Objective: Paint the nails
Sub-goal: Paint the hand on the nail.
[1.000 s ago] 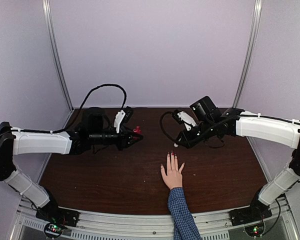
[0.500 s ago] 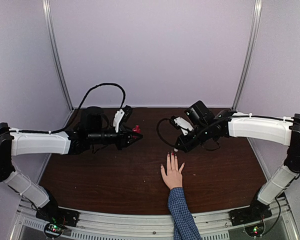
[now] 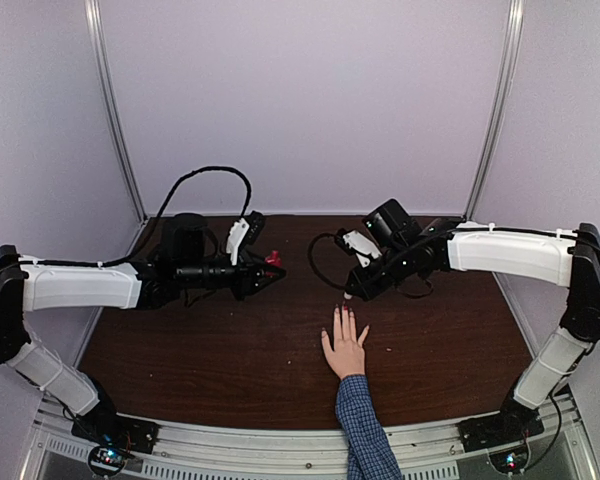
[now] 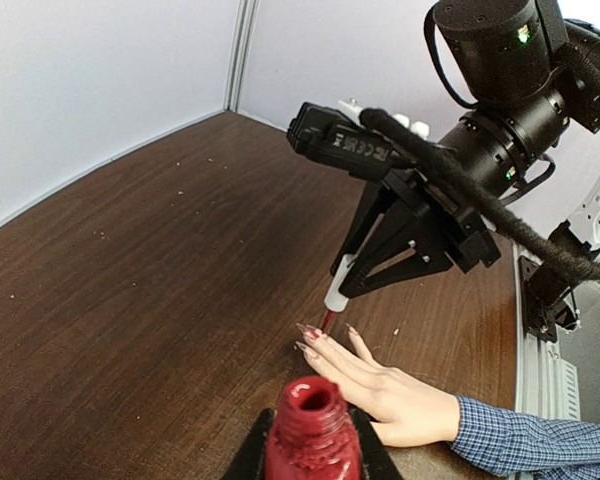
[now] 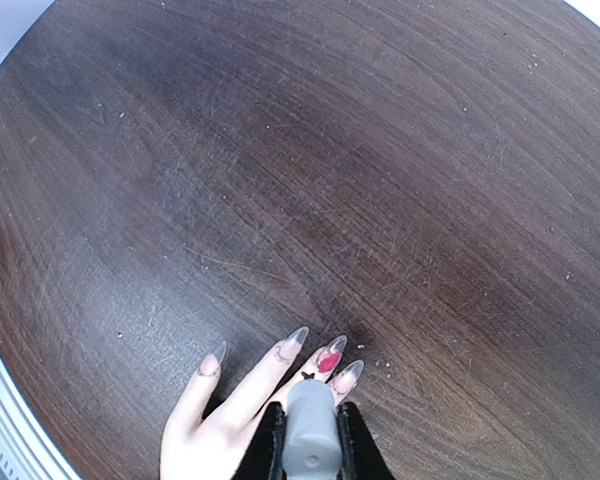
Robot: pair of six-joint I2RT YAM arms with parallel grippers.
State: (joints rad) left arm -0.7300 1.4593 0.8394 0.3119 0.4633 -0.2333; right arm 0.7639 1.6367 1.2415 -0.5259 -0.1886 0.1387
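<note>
Top view: hand [image 3: 346, 352] flat, nails [image 3: 344, 310] pointing away from bases; right gripper [image 3: 352, 292] clamps brush [image 4: 332, 300], left gripper [image 3: 277, 271] clamps bottle [image 4: 311, 438].

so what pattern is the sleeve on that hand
Blue and white checks on the sleeve, clearest in the left wrist view.

— Lighting?
— Even and diffuse, bright from above; the pale walls [image 3: 310, 100] wash out slightly and the dark wooden table [image 3: 230, 350] carries only faint, soft shadows beneath the arms.
— Glare?
— A mild sheen on the table in the right wrist view.
— Sharpness?
— The overhead view bows at its edges. The polish bottle [image 4: 310, 430] close to the left wrist lens is soft.
</note>
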